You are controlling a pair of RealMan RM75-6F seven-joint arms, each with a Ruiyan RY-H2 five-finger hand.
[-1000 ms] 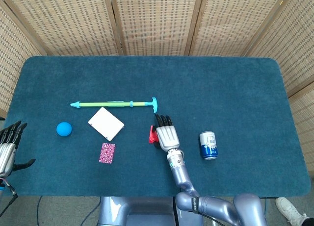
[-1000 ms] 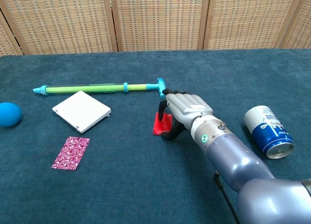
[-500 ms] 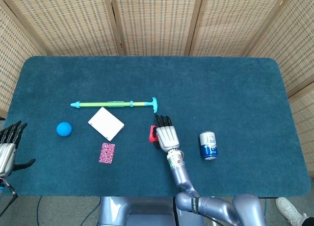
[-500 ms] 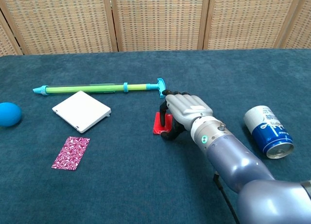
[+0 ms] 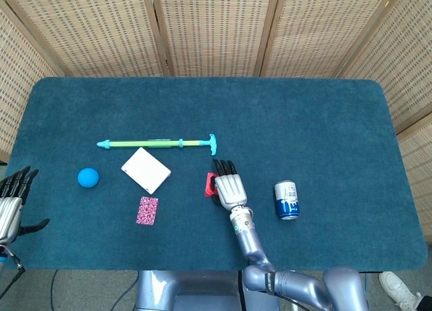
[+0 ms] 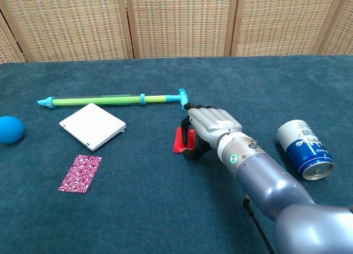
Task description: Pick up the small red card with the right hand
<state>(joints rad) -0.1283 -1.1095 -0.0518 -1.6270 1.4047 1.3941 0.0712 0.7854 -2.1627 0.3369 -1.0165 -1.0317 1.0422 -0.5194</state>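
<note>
A: Where does the right hand [image 6: 212,126] stand with the job?

B: It sits low at the middle of the table [image 5: 324,122], fingers curled down over the small red card [image 6: 177,141]. The dark fingertips and thumb close on the card's right edge, and the card looks tipped up off the cloth on that side. I judge it pinched, though the contact is partly hidden by the palm.

A: So is it picked up?

B: Not yet, as far as I can see. The card's left edge seems to rest on the cloth. The grasp looks made; the lift is what remains.

A: Anything close enough to get in the way?

B: The green and blue stick [image 5: 156,144] lies just beyond the fingertips, its blue end near them. The blue can [image 6: 304,149] lies on its side to the right, apart from the arm. Further left are the white pad [image 5: 146,170], the patterned pink card [image 5: 147,210] and the blue ball [image 5: 88,177].

A: And the left hand [image 5: 9,203]?

B: Off the table's near left corner, fingers apart, holding nothing.
</note>
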